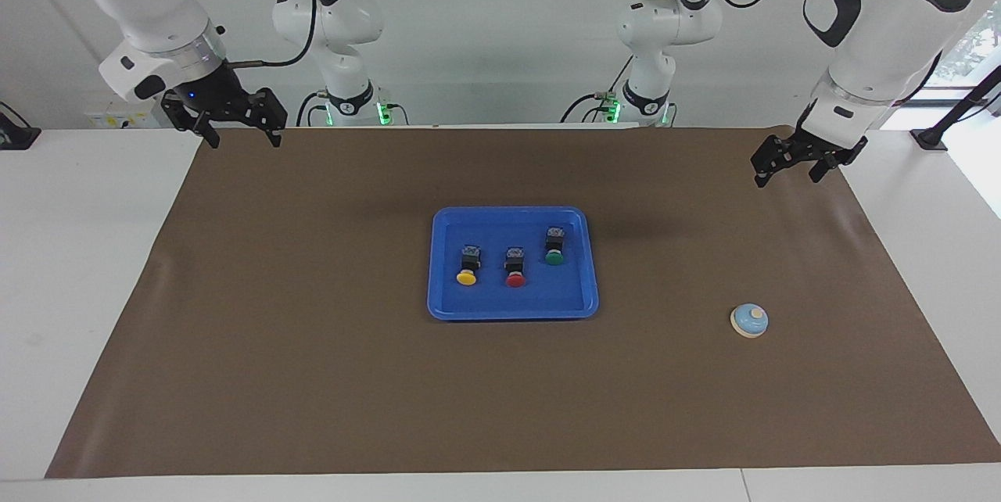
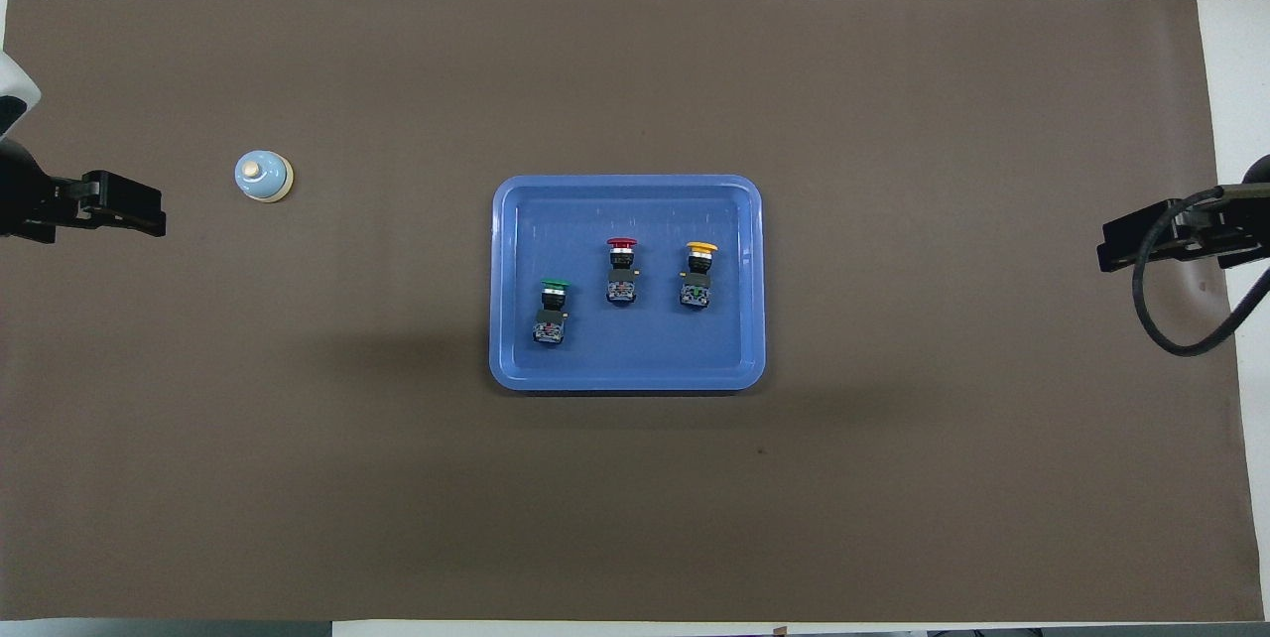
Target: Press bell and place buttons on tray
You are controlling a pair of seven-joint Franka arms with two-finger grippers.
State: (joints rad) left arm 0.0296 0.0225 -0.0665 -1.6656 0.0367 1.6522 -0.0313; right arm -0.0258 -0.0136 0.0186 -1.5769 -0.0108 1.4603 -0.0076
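Bright blue rectangular plastic tray [image 1: 512, 311] holds green [image 1: 554, 257], red [image 1: 515, 279], yellow-capped push-buttons [image 1: 466, 277] — light-blue domed desk bell [image 1: 749, 320] well apart, toward the left arm's end.

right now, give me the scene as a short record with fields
tray: blue tray mid-mat, holding all three buttons
buttons: yellow button, red button, green button, lying apart
bell: bell on the mat toward the left arm's end, untouched
left gripper: left gripper open, raised, empty
right gripper: right gripper open, raised, empty, waiting
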